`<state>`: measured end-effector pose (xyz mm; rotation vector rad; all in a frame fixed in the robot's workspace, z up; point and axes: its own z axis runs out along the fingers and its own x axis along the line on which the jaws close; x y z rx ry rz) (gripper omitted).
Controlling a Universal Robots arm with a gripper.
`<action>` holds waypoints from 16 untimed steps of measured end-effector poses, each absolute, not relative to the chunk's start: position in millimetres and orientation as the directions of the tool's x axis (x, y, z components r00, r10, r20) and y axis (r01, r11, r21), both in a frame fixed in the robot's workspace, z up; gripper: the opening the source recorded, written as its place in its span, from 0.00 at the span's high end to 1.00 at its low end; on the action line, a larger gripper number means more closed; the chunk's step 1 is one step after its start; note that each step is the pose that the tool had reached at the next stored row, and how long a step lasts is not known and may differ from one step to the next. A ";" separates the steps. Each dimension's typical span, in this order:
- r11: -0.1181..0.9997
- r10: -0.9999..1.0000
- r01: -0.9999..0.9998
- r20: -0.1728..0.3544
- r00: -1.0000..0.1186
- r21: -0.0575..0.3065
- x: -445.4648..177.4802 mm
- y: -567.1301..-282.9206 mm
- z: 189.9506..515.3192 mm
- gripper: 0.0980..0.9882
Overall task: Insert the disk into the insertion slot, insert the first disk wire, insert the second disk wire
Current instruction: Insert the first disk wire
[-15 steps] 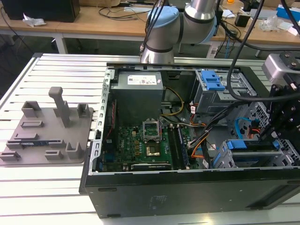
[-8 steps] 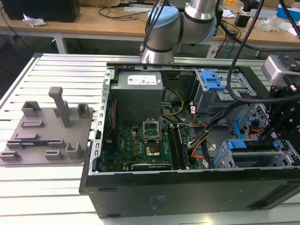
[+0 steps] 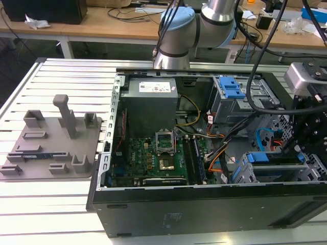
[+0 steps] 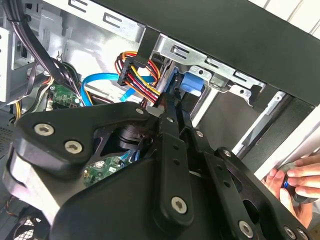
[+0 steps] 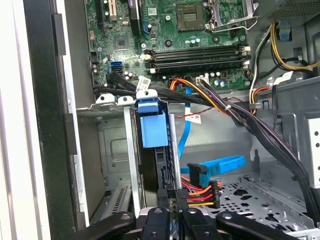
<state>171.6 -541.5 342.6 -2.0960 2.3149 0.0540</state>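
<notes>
One black gripper (image 5: 175,194), tips closed on the blue-framed disk (image 5: 154,131) in the grey sheet-metal insertion slot (image 5: 112,145)

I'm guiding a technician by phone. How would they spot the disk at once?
In the open computer case, find the grey drive cage at the exterior view's lower right. The disk stands edge-on inside; its broad bright-blue caddy tab sets it apart from the flat blue cable and multicoloured wire plug alongside.
</notes>
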 end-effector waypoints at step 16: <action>0.089 -0.995 -0.996 -0.037 -0.089 0.013 172.1 -541.6 336.0 0.85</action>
